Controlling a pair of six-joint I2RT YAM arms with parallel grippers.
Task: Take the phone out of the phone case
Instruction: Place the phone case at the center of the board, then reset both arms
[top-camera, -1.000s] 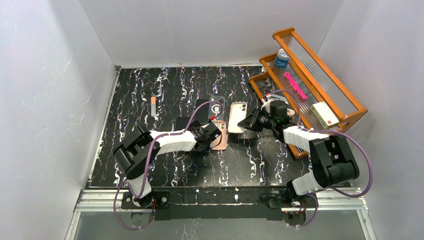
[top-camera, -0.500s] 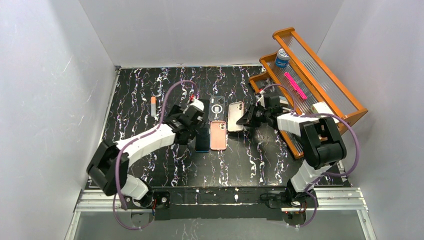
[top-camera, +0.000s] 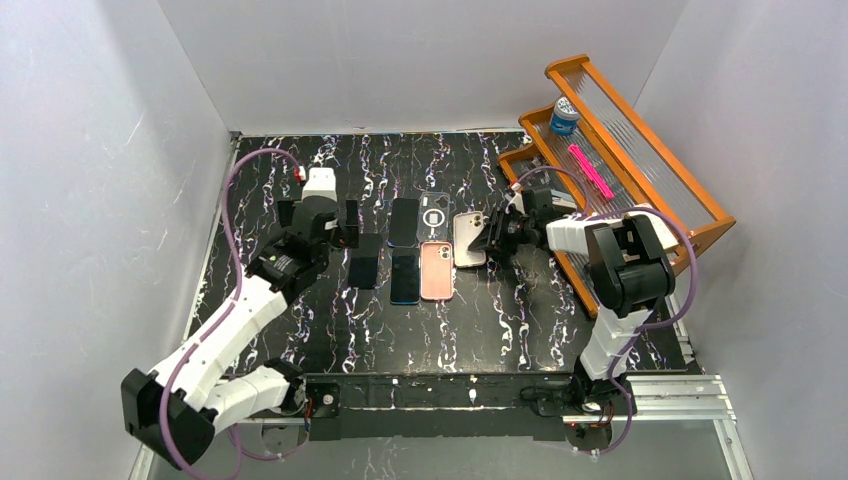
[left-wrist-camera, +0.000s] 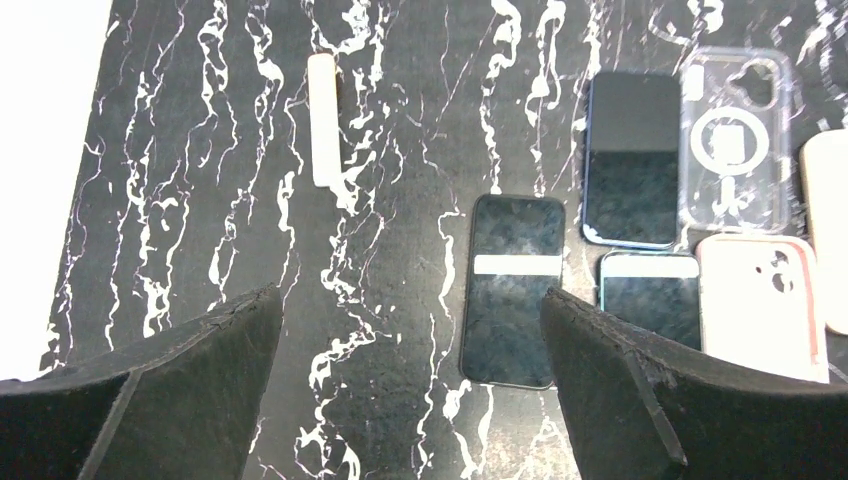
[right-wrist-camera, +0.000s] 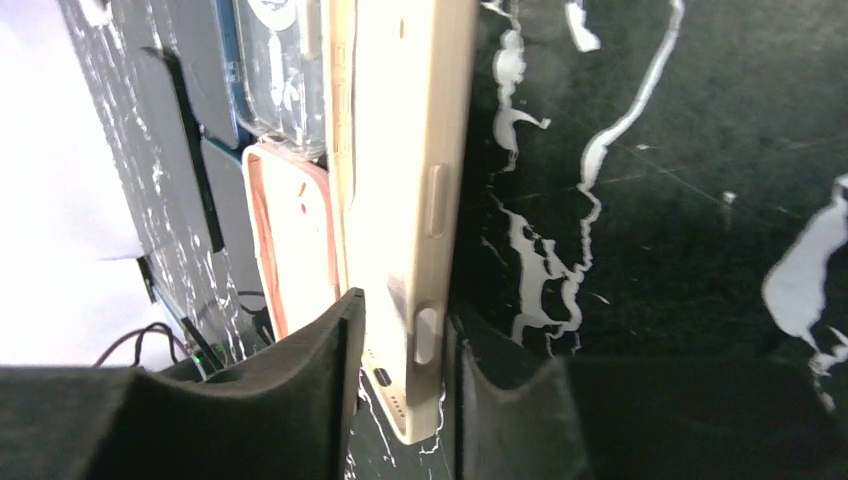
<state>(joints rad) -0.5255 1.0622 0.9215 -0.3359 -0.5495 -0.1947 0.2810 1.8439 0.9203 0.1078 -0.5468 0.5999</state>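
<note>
A cream phone case (top-camera: 468, 238) lies at the right end of the row; whether a phone sits inside does not show. My right gripper (top-camera: 492, 240) is opening on its lower end, with the case (right-wrist-camera: 400, 180) still between my fingers (right-wrist-camera: 405, 315). My left gripper (top-camera: 320, 225) is open and empty, left of the row, above bare table (left-wrist-camera: 410, 300). A black phone (left-wrist-camera: 513, 290), a dark phone (left-wrist-camera: 630, 160), a teal-edged phone (left-wrist-camera: 650, 310), a pink case (left-wrist-camera: 760, 305) and a clear case (left-wrist-camera: 733, 140) lie flat.
A white stick with an orange end (left-wrist-camera: 322, 120) lies left of the phones. A wooden rack (top-camera: 690, 205) stands at the right with a blue-capped bottle (top-camera: 564, 115), a pink pen (top-camera: 592, 170) and a white box (top-camera: 648, 228). White walls close the table's sides.
My left arm has swung left and back from the pink case, uncovering a black phone left of the row. My right gripper has started to open on the cream case.
</note>
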